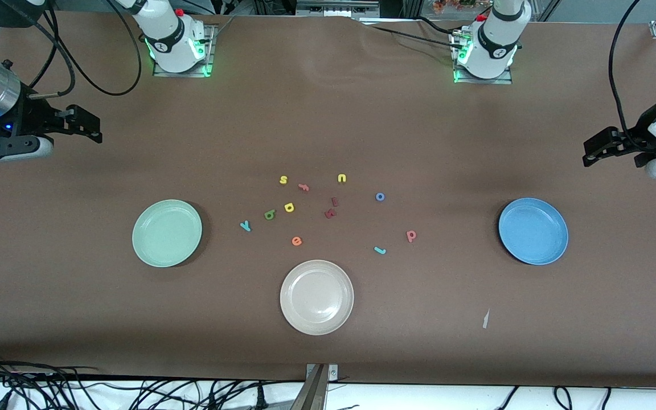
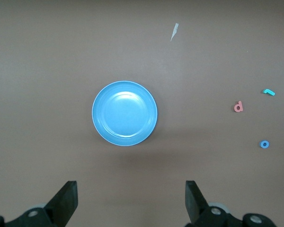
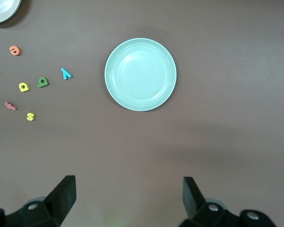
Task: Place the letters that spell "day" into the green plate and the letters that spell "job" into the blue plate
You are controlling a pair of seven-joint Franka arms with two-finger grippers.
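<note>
Well apart from both open grippers [image 1: 86,126] [image 1: 598,149], letters [image 1: 289,207] lie mid-table.

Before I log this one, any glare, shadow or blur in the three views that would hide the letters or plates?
Front view: soft glare on the white plate, faint shadows beside the green plate and blue plate; letters small but readable. Left wrist view: a highlight on the blue plate, table evenly lit. Right wrist view: mild sheen on the green plate, a dim shadow band on the table.

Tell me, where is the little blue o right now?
In the front view, the blue o lies on the table among the loose letters, toward the blue plate.
</note>
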